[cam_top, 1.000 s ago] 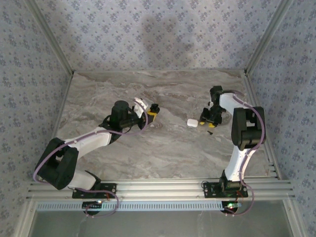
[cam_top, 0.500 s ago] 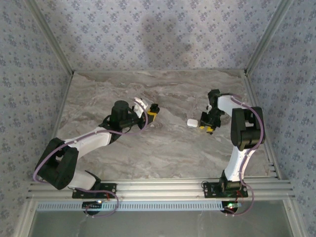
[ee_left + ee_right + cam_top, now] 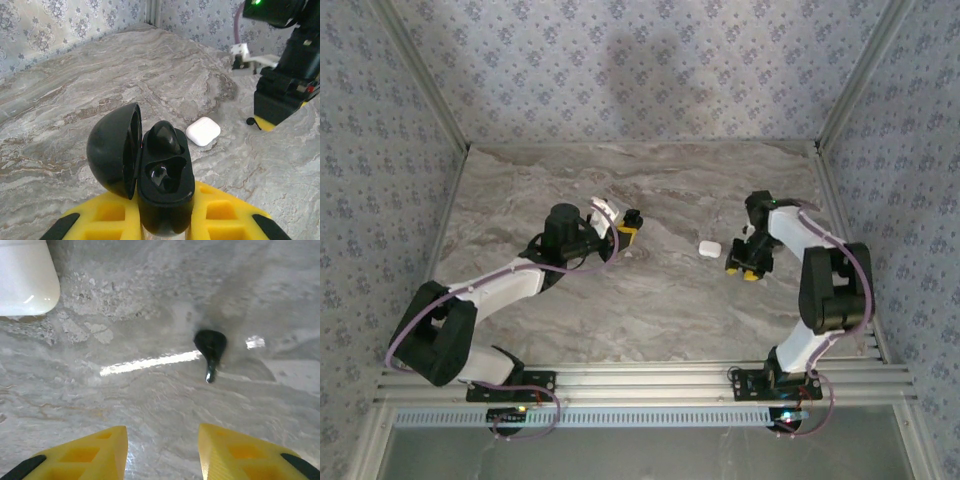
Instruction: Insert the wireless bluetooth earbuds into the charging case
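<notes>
Earbud A (image 3: pixel 210 346) lies loose on the marble table (image 3: pixel 150 390), stem toward 6 o'clock in the right wrist view. Right gripper (image 3: pixel 161 435) points down at the table, jaws apart, gripping nothing. The bud sits at 1 o'clock of the gap and touches neither finger. White pod (image 3: pixel 22 280) at 10 o'clock, cut off by the frame edge.

Earbud B (image 3: pixel 162 137) looks seated in the far well of the charging case (image 3: pixel 165 185); the near well looks empty. Lid hinged open toward 9 o'clock. Left gripper (image 3: pixel 165 220) has its jaws clamped on the case's lower body, holding it upright above the table.

Top view: left gripper at 9 o'clock of the white pod, well apart from it. Right gripper at 4 o'clock of it, near.
</notes>
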Robot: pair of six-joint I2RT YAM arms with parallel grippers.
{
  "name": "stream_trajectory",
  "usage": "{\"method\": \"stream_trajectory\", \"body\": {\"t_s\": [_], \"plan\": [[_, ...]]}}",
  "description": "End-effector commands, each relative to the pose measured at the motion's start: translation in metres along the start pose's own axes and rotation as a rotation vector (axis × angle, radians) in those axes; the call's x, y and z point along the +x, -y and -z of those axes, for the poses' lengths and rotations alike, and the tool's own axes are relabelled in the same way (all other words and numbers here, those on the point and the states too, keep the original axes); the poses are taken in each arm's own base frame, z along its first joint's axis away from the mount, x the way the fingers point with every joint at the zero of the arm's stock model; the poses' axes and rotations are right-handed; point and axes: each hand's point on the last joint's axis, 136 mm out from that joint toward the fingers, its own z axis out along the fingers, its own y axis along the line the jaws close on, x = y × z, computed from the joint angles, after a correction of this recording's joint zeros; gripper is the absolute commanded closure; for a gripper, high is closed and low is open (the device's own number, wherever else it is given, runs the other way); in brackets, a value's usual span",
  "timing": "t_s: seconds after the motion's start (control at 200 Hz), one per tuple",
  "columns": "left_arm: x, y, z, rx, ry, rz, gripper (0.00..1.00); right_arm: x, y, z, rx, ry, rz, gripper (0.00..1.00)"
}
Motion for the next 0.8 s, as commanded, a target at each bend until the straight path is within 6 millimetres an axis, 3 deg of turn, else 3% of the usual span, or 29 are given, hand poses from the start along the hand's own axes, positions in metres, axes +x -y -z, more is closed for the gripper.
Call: {"method": "stream_trajectory", "body": {"t_s": [0.0, 0.15, 0.265, 0.31, 0.48, 0.795], "plan": [[-0.009, 0.001, 0.007, -0.005, 0.025, -0.002, 0.94, 0.006, 0.014, 0.007, 0.008, -0.011, -0.067, 0.57], [-0.011, 0.001, 0.008, -0.006, 0.025, -0.008, 0.94, -0.002, 0.032, 0.013, 0.112, -0.048, 0.012, 0.59], [-0.012, 0.001, 0.008, -0.006, 0.029, -0.009, 0.94, -0.008, 0.036, 0.006, 0.134, -0.090, 0.053, 0.61], [-0.011, 0.001, 0.007, -0.007, 0.028, -0.010, 0.94, -0.021, 0.031, 0.009, 0.123, -0.066, 0.079, 0.61], [-0.013, 0.000, 0.006, -0.005, 0.030, -0.007, 0.94, -0.033, 0.027, -0.002, 0.130, -0.085, 0.112, 0.61], [-0.014, 0.000, 0.005, -0.006, 0.028, -0.007, 0.94, -0.037, 0.025, -0.024, 0.159, -0.150, 0.145, 0.64]]}}
